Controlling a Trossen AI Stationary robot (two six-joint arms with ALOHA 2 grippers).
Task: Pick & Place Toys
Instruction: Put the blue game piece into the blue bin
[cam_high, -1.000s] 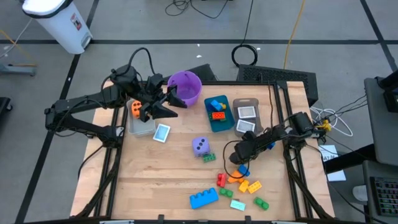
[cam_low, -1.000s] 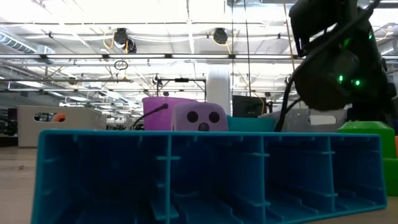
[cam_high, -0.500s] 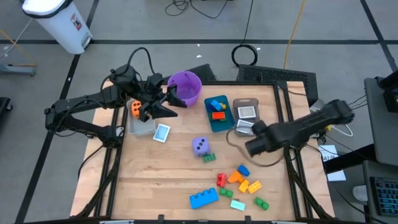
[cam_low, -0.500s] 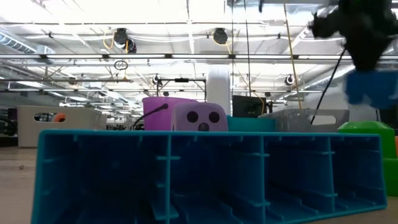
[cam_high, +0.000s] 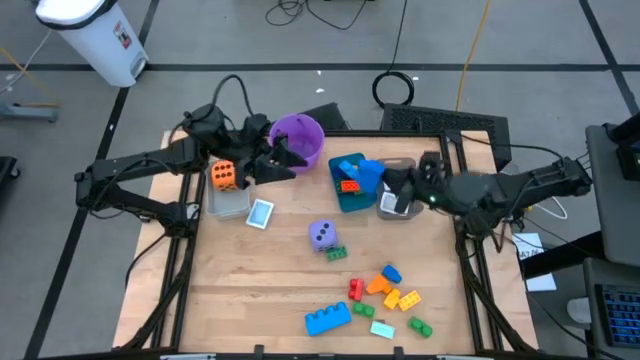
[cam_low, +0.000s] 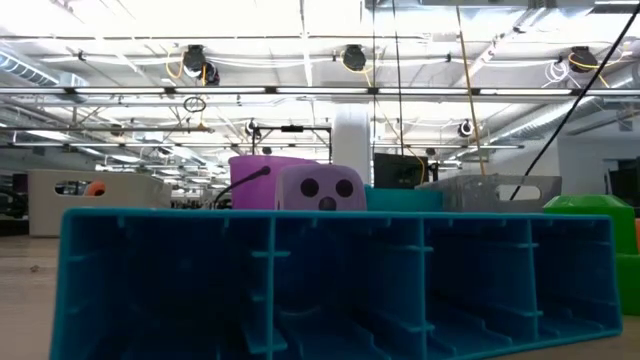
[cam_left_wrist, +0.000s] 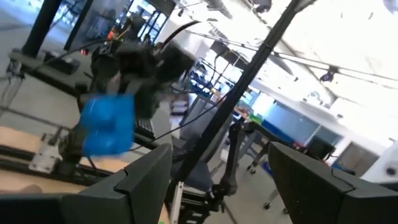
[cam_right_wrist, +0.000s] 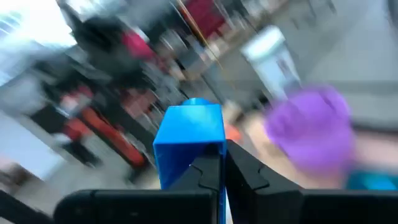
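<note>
While the right gripper (cam_high: 383, 181) hangs over the teal bin (cam_high: 348, 198), its fingers are clenched on a blue brick (cam_right_wrist: 189, 142); seen from the right wrist, the brick stands up out of the fingertips, its long axis running away from them. From above it shows blurred over the bin, which already holds other bricks. The left gripper (cam_high: 283, 160) sits beside the purple bucket (cam_high: 298, 138) with its fingers spread and nothing between them. An orange die (cam_high: 224, 175) rests at the clear bin (cam_high: 228, 205), and a purple die (cam_high: 322, 234) sits mid-table. Nearer the front edge lies a long blue brick (cam_high: 328, 319), pointing slantwise across the table.
</note>
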